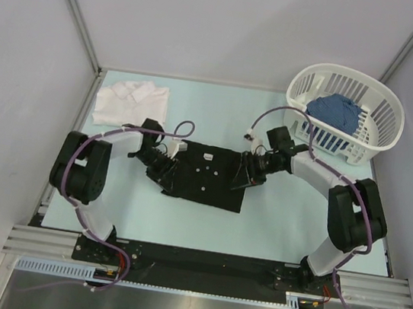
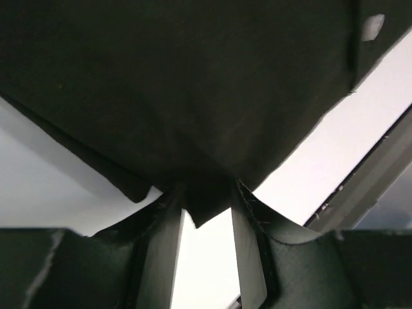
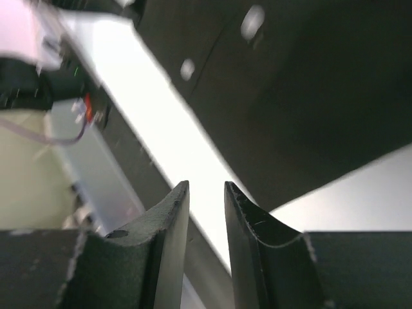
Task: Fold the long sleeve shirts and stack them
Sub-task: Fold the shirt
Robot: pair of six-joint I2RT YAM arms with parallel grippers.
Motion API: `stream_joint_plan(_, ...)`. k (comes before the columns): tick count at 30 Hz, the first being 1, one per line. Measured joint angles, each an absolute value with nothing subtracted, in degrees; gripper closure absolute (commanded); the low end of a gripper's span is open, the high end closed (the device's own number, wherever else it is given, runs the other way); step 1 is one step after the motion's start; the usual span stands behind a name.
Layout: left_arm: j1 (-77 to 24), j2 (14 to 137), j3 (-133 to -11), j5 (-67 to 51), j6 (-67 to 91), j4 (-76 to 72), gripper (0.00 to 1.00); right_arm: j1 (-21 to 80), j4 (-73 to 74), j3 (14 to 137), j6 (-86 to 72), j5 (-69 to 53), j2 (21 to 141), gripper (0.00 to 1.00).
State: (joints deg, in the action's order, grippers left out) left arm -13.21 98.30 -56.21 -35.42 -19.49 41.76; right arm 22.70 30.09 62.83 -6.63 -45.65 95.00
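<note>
Entry, mid-fold. We are finding the plain black button-up cloth shirt (image 1: 207, 176) lying partly folded in the middle of the pale green table (image 1: 182, 216), between the two arms. Its small white buttons (image 1: 199, 170) are showing on the upper face.

The left gripper (image 1: 164, 170) is sitting low at the shirt's left edge. In the left wrist view its fingers (image 2: 248, 257) are standing partly apart. A corner of the black cloth is lying on the table beneath the open tips. The cloth is not being pinched and is only resting there.

The right gripper (image 1: 245, 172) is sitting at the shirt's right edge. In the right wrist view its fingers (image 3: 170, 244) are standing a little apart, with bright table showing through the gap and nothing lying between them. We are noting it as released and holding nothing.

The plain white collared cloth shirt (image 1: 131, 102) is lying folded at the far left corner, well apart from the black one. The white plastic slatted basket (image 1: 386, 122) is standing at the far right corner, with a bundled blue cloth (image 1: 336, 111) lying inside it.
</note>
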Motion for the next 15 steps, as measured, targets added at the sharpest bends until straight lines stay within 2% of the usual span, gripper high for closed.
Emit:
stream_joint_plan(6,-12.6,99.4,-56.8,-33.1,-18.6,43.4,0.43,25.2,29.3,58.8,-8.0,-50.0,98.8,0.69)
stream_joint_plan(8,-11.7,98.1,-56.8,-32.4,-19.0,43.9,0.24,25.1,28.7,58.8,-7.9,-49.9,100.5,0.7)
stream_joint_plan(9,-10.6,96.9,-56.8,-32.3,-19.1,43.8,0.05,25.0,28.7,58.8,-7.7,-49.7,101.4,0.7)
stream_joint_plan(10,-8.9,95.2,-56.8,-32.4,-19.3,43.8,0.01,24.9,28.8,58.8,-7.4,-48.8,102.5,0.7)
stream_joint_plan(15,-0.9,82.1,-58.7,-32.9,-18.5,40.1,0.01,22.8,31.4,61.7,-3.9,-42.9,107.4,0.71)
